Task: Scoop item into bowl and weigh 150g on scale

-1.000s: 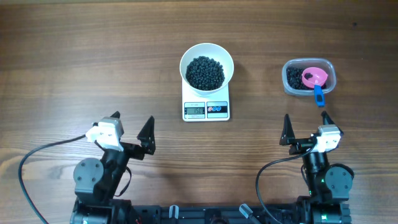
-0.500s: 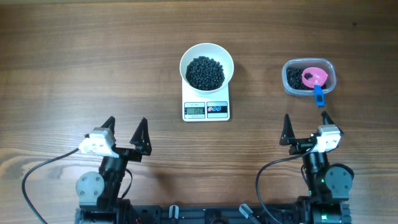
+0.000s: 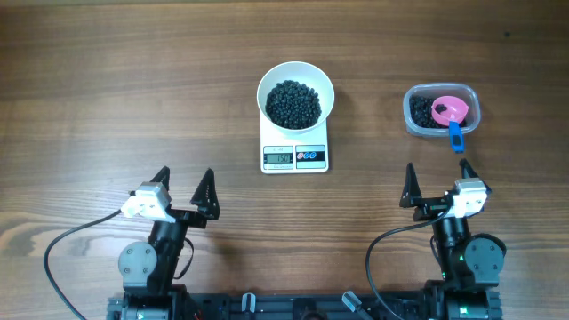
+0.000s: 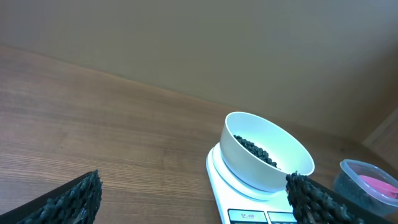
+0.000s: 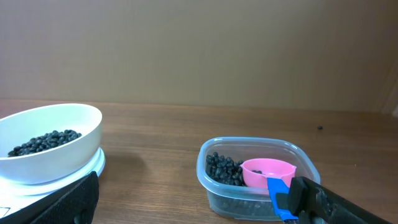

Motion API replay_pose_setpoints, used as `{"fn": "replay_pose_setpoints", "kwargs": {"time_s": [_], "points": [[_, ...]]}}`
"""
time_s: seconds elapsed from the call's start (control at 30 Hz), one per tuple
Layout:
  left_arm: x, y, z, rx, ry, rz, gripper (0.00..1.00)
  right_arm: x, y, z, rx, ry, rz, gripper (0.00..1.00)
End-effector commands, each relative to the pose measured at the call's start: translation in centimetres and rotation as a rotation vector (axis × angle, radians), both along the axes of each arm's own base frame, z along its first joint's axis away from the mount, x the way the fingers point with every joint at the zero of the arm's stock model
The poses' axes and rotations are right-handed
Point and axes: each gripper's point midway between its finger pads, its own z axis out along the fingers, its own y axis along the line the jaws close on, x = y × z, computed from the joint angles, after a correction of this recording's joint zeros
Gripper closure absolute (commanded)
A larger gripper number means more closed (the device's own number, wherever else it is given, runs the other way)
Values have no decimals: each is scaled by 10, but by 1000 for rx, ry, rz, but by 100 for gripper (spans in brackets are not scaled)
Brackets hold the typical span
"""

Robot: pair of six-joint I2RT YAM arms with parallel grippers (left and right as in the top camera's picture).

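Observation:
The white bowl (image 3: 264, 89) stands on the scale (image 3: 295, 158) at the table's middle and holds a heap of black beads (image 3: 294, 103). In the left wrist view the bowl (image 4: 261, 171) and scale (image 4: 217, 180) lie ahead to the right. My left gripper (image 3: 185, 178) is open near the front edge, left of the scale, with nothing between its fingers. My right gripper (image 3: 437, 171) is open too, below the clear tub (image 3: 412, 121), and holds nothing. The right wrist view has the bowl (image 5: 56, 162) at far left.
The clear plastic tub (image 5: 261, 196) at right holds more black beads (image 5: 222, 169) and a pink scoop (image 3: 449, 109) whose blue handle (image 3: 455, 136) sticks out over the near rim. Black cables trail from both arm bases at the front edge.
My left arm has swung slightly and drawn back toward the front edge, its open gripper still pointing ahead and angled to the right. The right arm, bowl, scale and tub have not moved.

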Motion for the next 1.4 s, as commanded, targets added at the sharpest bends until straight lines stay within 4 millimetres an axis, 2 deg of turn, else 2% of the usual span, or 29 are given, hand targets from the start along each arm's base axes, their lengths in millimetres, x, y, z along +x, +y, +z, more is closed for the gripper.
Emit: {"fn": "replay_pose_setpoints", "kwargs": {"time_s": [0.0,0.27,0.53,0.77,1.1,1.37], "points": [[0,3,-7,7,20,12,0,0,-1,2,-13,-10,-10,0],[0,4,-8,133,-3,17,0,0,-1,2,-13,-10,-10,0],[3,29,-11,129,21,160,0,0,-1,2,-12,-10,-10,0],[2,29,-11,149,19,157,0,0,-1,2,-13,-10,-10,0],[2,27,-11,393,-9,134,0,0,-1,2,-13,-10,-10,0],[2,28,-11,389,-9,135,0,0,-1,2,-13,-10,-10,0]]}}
